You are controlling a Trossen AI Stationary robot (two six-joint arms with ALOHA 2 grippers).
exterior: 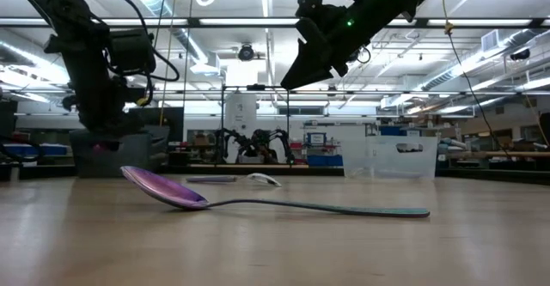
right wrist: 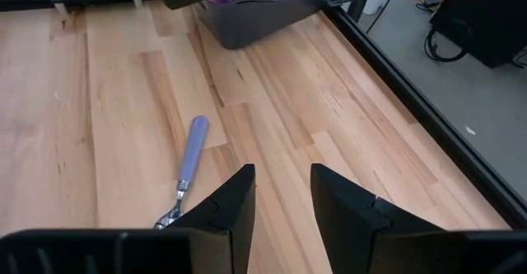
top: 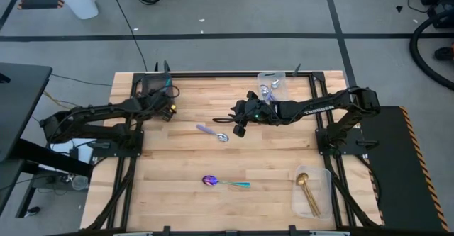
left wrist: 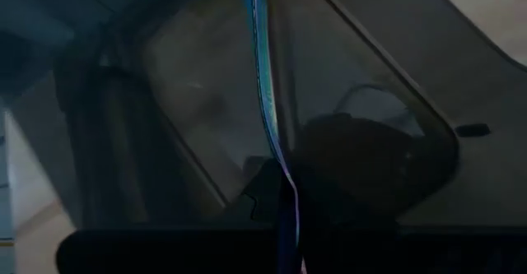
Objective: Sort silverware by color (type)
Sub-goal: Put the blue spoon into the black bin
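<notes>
My left gripper [top: 169, 103] is over the dark tray [top: 150, 86] at the far left, shut on a teal-handled spoon [left wrist: 268, 101]. My right gripper [right wrist: 282, 193] is open and empty, above the table's middle. It is just right of a lavender-handled spoon [top: 213, 132] that lies flat; the spoon also shows in the right wrist view [right wrist: 189, 163]. A purple-bowled, teal-handled spoon [top: 225, 183] lies flat nearer the front; in the low view [exterior: 258, 202] it rests on its bowl and handle tip. My left gripper holds the teal-handled spoon near its purple bowl end [left wrist: 290, 253]. The slim handle [left wrist: 259, 52] sticks out forward past the fingers, over the dark tray. The spoon is lifted clear. The place of contact is too dark to tell the hold.
A clear bin [top: 271, 86] with lavender-handled spoons stands at the far edge. Another clear bin [top: 313, 192] with gold spoons stands at the near right. Black frame rails [top: 234, 74] run along the table's edges.
</notes>
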